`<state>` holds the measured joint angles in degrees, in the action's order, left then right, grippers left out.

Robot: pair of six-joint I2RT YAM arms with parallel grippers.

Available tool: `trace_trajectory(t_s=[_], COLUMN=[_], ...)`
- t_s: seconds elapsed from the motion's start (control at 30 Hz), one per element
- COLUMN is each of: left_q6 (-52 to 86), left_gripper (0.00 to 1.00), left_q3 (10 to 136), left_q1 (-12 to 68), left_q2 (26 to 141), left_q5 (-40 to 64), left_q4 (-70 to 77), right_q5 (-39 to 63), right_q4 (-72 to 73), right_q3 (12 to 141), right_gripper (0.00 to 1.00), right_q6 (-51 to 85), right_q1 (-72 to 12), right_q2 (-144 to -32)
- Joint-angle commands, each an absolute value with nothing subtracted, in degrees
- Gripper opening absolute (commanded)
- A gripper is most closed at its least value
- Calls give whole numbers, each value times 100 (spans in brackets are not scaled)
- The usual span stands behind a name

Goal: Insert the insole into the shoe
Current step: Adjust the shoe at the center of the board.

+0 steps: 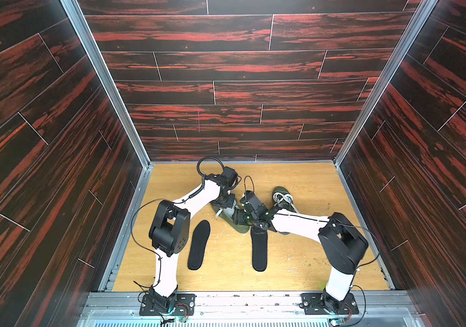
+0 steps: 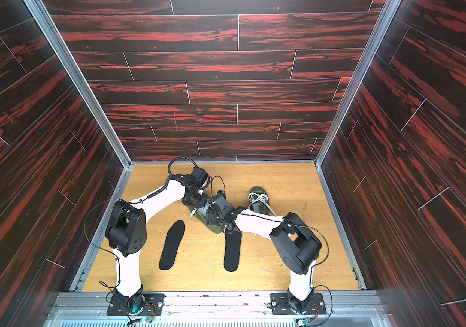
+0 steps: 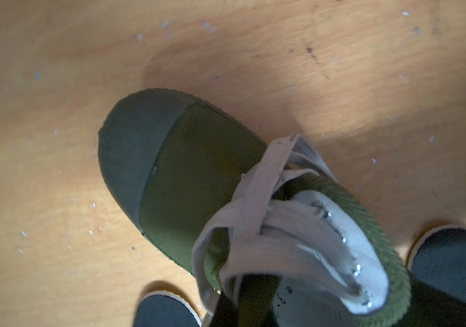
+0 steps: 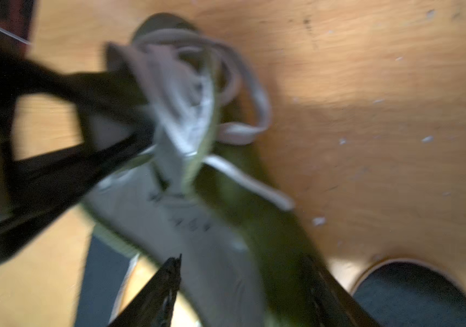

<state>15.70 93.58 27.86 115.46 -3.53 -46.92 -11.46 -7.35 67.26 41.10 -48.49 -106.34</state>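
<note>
Nearest the lens, along the front rail [image 1: 254, 297]: both arm bases. Further in, on the table [image 1: 325, 254], a green shoe [image 3: 198, 170] pinched at its lace flap by the tightly closed left gripper [image 1: 227, 204], with the right gripper [image 4: 246, 263] spread wide astride the shoe's side wall, pinching nothing. Likely trouble from here: held by one soft flap only, so liable to twist or tip under any push; laces [image 3: 268, 226] slack across the mouth, apt to snag a toe end sliding in; thin and floppy stuff, apt to buckle short of the toe. Not in any fingers: one insole [image 1: 259, 250] flat on the table, far tip hidden under the right wrist, just beside the shoe's heel; other insole [image 1: 199, 245] flat beside the left arm, apart from the shoe and well apart from both grippers. Second shoe [image 1: 282, 198] behind the right arm, untouched.
</note>
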Motion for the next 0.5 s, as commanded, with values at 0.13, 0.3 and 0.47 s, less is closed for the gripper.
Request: trace_trajectory(t_s=[0.13, 0.3, 0.47], left_q6=[2060, 2066, 2046], left_gripper=[7, 8, 9], left_q3=[9019, 8620, 8249], left_q1=[2629, 2396, 2218], left_q2=[11208, 11008, 10826], left_q5=[-238, 88, 303], left_q4=[-4700, -4415, -4179], right_q5=[-1776, -1685, -1369], right_q4=[-1079, -861, -537], right_q3=[6942, 6638, 6280], right_gripper=[65, 56, 44], right_q6=[3700, 3754, 3923], right_q1=[-4843, -4801, -4747], right_q2=[-11082, -10899, -10614])
